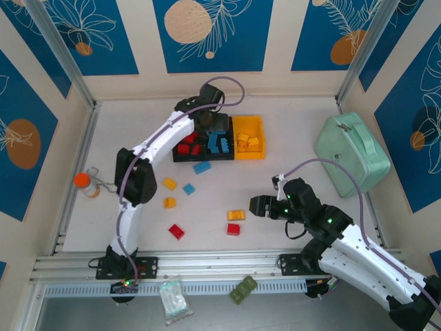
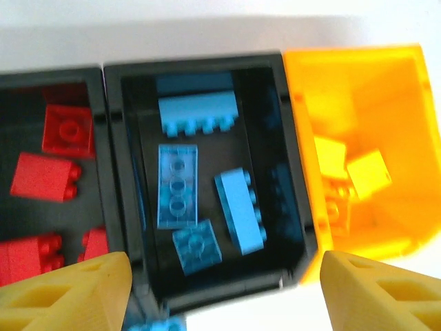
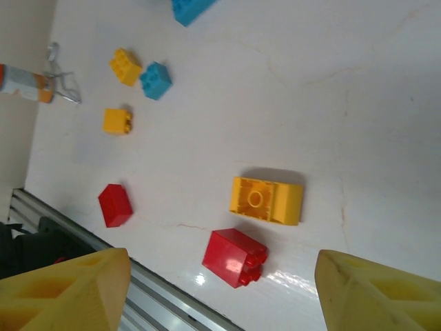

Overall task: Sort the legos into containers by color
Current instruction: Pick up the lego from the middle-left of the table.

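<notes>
Cropped and blurred
Left of the middle bin (image 2: 293, 179), the red-filled bin (image 2: 48, 74) is cropped; right, yellow legos (image 2: 368, 176) blur.

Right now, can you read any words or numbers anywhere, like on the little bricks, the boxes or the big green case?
No text can be read anywhere.
Small red, blue and yellow plastic bricks: studs only, no letters.
Three joined black and orange plastic bins: plain walls.
Large mint-green case: no writing seen.
Small orange-capped bottle: any label is too small to read.
Clear plastic bag: too small to read.
</notes>
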Controlling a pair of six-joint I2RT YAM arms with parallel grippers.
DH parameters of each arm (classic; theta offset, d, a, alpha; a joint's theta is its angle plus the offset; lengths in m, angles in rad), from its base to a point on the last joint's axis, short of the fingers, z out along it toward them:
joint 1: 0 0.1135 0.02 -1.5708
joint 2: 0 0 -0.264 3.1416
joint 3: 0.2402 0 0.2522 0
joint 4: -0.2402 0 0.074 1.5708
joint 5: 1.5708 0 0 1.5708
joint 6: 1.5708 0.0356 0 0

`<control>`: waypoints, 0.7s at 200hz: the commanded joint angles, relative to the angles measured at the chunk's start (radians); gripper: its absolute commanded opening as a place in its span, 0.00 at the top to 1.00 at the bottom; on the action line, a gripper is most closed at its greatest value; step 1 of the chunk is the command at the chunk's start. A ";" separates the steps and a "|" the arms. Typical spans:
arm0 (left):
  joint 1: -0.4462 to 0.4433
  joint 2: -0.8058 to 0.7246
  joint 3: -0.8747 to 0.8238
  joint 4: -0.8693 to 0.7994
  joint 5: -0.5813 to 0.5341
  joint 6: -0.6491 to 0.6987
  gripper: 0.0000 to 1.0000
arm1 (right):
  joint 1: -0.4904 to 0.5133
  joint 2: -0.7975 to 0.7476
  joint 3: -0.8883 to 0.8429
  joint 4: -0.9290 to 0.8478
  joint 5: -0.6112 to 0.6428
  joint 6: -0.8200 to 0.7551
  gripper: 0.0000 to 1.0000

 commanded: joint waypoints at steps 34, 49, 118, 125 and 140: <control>-0.009 -0.374 -0.495 0.162 0.215 0.030 0.28 | 0.068 0.162 0.070 -0.077 0.113 0.091 0.27; -0.009 -0.476 -0.627 0.192 0.257 0.018 0.28 | 0.100 0.236 0.104 -0.099 0.157 0.109 0.26; -0.007 -0.912 -1.101 0.210 0.380 -0.094 0.22 | 0.208 0.574 0.261 -0.110 0.271 0.123 0.18; -0.007 -0.951 -1.142 0.218 0.399 -0.116 0.21 | 0.215 0.605 0.275 -0.108 0.282 0.124 0.17; -0.007 -1.025 -1.234 0.250 0.438 -0.153 0.18 | 0.229 0.674 0.306 -0.110 0.302 0.122 0.15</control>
